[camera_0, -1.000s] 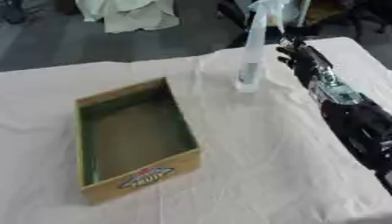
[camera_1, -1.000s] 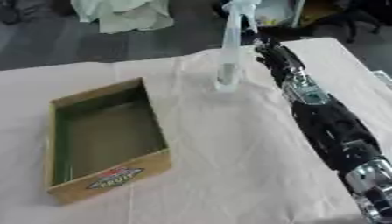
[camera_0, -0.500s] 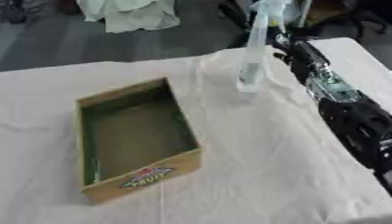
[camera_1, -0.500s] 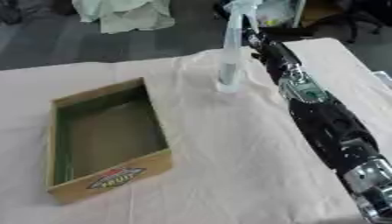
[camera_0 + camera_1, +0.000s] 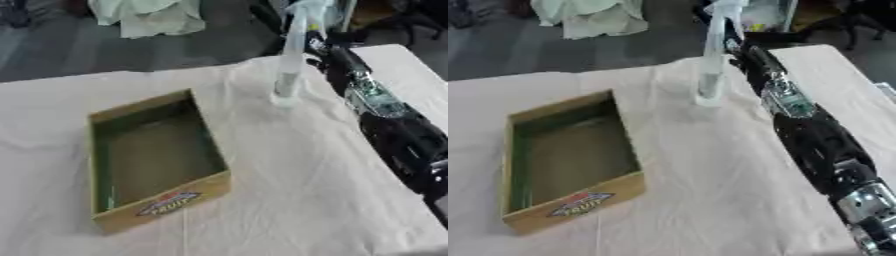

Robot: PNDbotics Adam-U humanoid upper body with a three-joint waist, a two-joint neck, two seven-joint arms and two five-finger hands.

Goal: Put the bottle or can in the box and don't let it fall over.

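The bottle [image 5: 290,65] stands upright on the far side of the table [image 5: 289,200], tall, slim and clear, with its base planted on the pale cloth [image 5: 710,180] and its top reaching up past the table's far edge. We see it well apart from the box [image 5: 153,160], which sits nearer to us and to the left, an open cardboard tray with a dark green inside and a coloured label on its near wall. Nothing lies in the box from where we look.

The right arm [image 5: 807,130] runs in from the lower right corner and stretches long across the cloth toward the bottle, black with a patch of green and silver along the forearm. At its far end we find the right hand [image 5: 741,47], just beside the bottle's upper half on the right. It looks close enough to touch, but the fingers are not wrapped round the bottle, merely alongside it: the hand is a dark shape against a dark background there, open and holding nothing.

The left hand shows in neither view. Beyond the table we spot a heap of pale green fabric [image 5: 149,15] on the grey floor.
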